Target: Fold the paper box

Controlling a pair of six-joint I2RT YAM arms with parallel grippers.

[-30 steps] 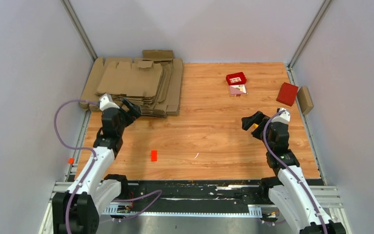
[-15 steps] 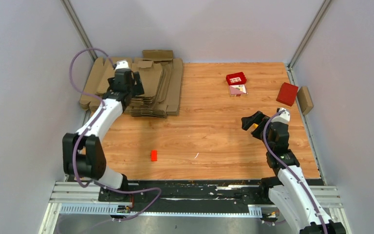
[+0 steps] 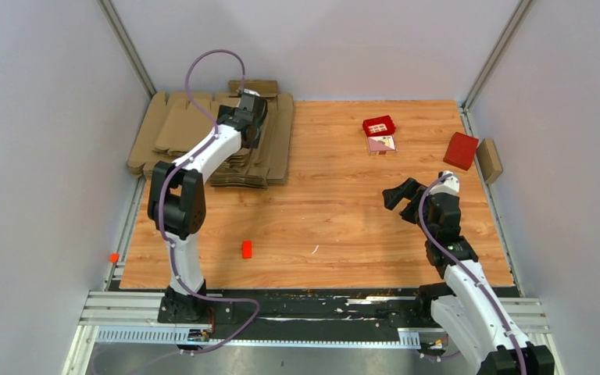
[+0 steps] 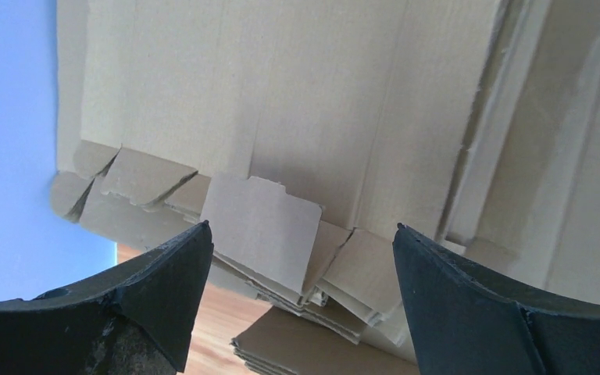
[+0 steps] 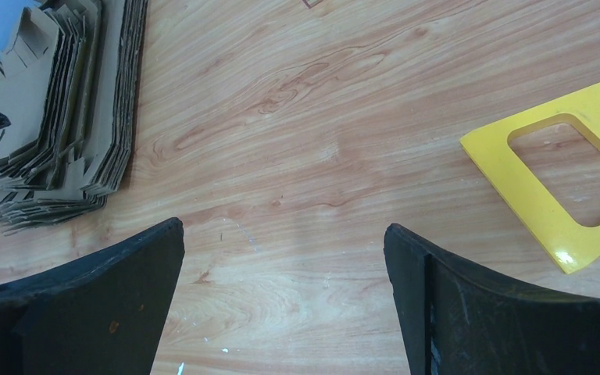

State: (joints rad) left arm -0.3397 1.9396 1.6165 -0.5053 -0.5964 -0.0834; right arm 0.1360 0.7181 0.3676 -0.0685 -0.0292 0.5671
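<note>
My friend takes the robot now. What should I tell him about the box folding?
Left pincer: open, empty, hovering over the pile of flat cardboard blanks at the far left.
Right pincer: open, empty, above the table on the right.
Small brown box: lies at the table's right edge beside a red box.
Done: no blank lifted yet.
Left to do: probably grab one blank, then fold it.
</note>
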